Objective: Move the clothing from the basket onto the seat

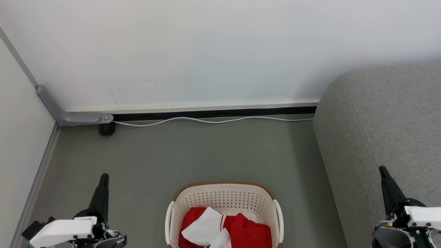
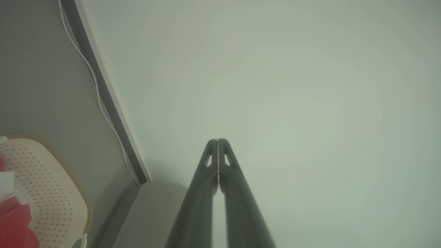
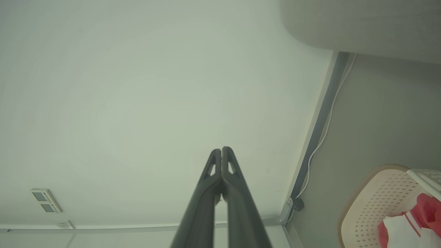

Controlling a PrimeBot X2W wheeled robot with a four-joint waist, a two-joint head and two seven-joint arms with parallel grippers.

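Clothing (image 1: 241,232): red-and-white garments heaped loose in basket (image 1: 224,198) on floor, near seat (image 1: 386,137). Likely soft, light, limp and apt to trail; best pinched at a raised top fold. Left gripper (image 2: 217,141), right gripper (image 3: 221,148): fingers pressed together, holding nothing.

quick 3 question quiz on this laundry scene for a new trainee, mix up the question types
1. True or false: the clothing lies inside the basket.
2. On which side of the basket is the seat? A) the robot's left B) the robot's right C) underneath it
3. Fill in: the left gripper and the right gripper both have their fingers ____ (open or shut).

Key: 1 true; 2 B; 3 shut
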